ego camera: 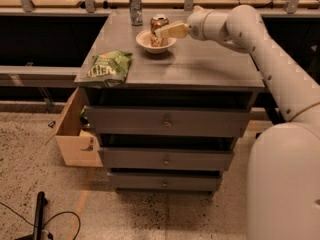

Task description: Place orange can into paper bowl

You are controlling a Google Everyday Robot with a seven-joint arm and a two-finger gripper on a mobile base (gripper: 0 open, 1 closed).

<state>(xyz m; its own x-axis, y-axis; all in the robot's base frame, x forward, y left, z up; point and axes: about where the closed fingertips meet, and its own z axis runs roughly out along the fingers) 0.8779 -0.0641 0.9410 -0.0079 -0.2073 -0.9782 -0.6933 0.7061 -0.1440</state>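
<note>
The orange can [159, 22] stands upright inside the paper bowl [155, 45], at the back middle of the grey cabinet top [200, 66]. My gripper [161, 33] is open and drawing away to the right, one finger still in front of the can's middle, just over the bowl's rim. The bowl rests flat on the cabinet top. The can's middle is hidden by the gripper.
A slim silver-grey can [135, 7] stands at the back edge, left of the bowl. A green chip bag [107, 68] lies at the front left corner. The cabinet has several drawers; a cardboard box [76, 134] sits at its left side. A rail and a shelf run behind.
</note>
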